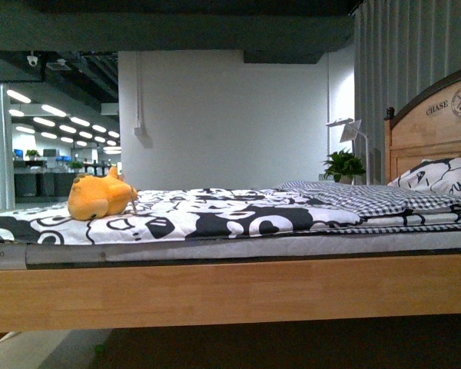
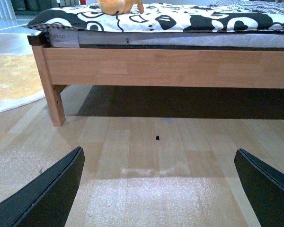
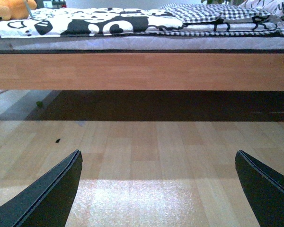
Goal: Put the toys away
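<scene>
On the bed, far over on my left, the orange plush toy lies on the black-and-white cover. My left pincer hangs low over the wood floor, fingers wide apart, holding nothing. My right pincer is wide apart and empty too.

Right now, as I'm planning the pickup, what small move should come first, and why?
Probably raise the left gripper toward the plush: it lies up on the bed, at the left end, while the gripper hangs open near the floor, lower than the bed top.
</scene>
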You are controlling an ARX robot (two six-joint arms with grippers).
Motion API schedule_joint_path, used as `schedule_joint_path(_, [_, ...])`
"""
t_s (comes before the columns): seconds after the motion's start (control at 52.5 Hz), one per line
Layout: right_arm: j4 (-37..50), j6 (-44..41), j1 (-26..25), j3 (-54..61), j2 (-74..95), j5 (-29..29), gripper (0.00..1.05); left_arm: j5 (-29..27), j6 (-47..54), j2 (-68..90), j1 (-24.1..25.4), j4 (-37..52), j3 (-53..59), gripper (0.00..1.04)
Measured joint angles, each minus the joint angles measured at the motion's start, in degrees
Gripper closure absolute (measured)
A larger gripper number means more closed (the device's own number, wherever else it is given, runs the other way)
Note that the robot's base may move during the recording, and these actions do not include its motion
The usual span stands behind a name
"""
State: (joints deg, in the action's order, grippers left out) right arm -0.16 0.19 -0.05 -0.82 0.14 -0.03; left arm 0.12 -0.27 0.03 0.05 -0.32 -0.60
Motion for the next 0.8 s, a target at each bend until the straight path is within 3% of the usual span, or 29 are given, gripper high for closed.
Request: schedule_joint_path(0.8, [0.00, 0.00, 0.00, 0.00, 0.00, 0.00, 0.07, -0.02, 0.00, 0.00, 0.00, 0.00, 0.00, 0.06])
